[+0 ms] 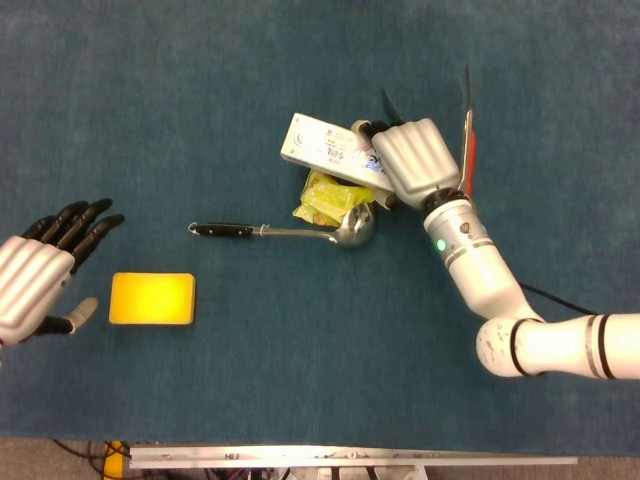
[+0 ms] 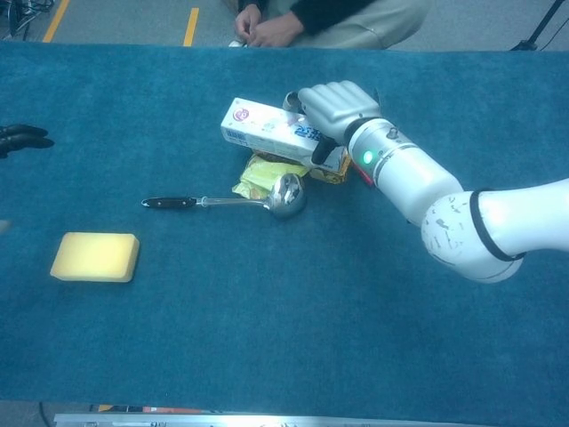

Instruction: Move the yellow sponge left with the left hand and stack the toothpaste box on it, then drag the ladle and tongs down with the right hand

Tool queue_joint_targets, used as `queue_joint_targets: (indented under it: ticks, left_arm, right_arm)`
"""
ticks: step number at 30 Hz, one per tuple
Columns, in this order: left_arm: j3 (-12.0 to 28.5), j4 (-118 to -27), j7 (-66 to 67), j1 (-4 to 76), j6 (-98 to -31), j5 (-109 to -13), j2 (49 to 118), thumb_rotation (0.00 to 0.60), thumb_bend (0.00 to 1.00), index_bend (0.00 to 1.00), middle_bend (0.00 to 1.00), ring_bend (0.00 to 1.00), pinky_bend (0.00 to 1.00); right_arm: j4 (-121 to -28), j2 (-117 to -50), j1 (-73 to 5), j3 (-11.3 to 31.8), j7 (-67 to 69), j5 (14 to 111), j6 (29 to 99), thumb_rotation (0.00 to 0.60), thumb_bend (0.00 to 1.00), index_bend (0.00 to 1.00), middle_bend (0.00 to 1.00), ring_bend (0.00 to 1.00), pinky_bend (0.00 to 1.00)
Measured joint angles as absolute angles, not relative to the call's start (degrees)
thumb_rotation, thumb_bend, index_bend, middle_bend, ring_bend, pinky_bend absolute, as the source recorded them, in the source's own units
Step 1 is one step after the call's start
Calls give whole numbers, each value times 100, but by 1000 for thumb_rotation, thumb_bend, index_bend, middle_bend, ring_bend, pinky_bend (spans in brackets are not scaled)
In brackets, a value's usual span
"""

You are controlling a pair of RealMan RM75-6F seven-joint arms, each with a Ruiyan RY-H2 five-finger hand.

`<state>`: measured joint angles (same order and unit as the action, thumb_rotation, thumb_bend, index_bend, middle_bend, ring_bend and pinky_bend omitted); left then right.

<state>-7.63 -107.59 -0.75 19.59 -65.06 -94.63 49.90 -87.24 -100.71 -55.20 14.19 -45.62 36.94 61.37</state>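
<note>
Right hand point(image 1: 412, 160) grips the white rectangular toothpaste box point(image 1: 322, 147) at its right end; left hand point(image 1: 40, 270) spread, empty, beside the flat yellow sponge point(image 1: 152, 298).

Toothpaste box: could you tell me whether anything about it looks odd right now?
Yes. The toothpaste box lies askew on a crumpled yellow packet, not flat on the table, and the right hand, not the left, grips its end.

The white right hand point(image 1: 415, 160) covers one end of the white rectangular toothpaste box point(image 1: 322, 146); the red-handled metal tongs point(image 1: 467, 135) lie mostly hidden behind it.
</note>
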Motion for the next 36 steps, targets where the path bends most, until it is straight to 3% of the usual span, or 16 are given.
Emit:
queue_joint_targets:
  ticks: [14, 25, 31, 36]
  left_arm:
    - [-730, -10844, 9, 1943, -6447, -9410, 4956, 600, 342, 0, 0, 0, 163]
    - [-797, -10916, 36, 1804, -6559, -9456, 4854, 600, 342, 0, 0, 0, 163]
    - [-833, -10921, 8, 1728, -6630, -9507, 4815, 600, 342, 0, 0, 0, 163]
    - [-843, -10894, -75, 1683, -6690, -9544, 4795, 600, 342, 0, 0, 0, 163]
  right_arm:
    - [-9783, -9551, -5579, 1576, -3883, 3983, 5676, 600, 292, 504, 429, 405, 645]
    - [-9726, -10072, -6184, 1536, -4382, 3490, 5767, 600, 291, 504, 429, 401, 645]
    - [-9566, -10366, -6472, 1461, -4761, 3163, 5882, 600, 292, 503, 418, 348, 603]
    - [-9524, -10397, -6635, 1372, -4939, 2892, 5805, 600, 293, 335, 345, 251, 498]
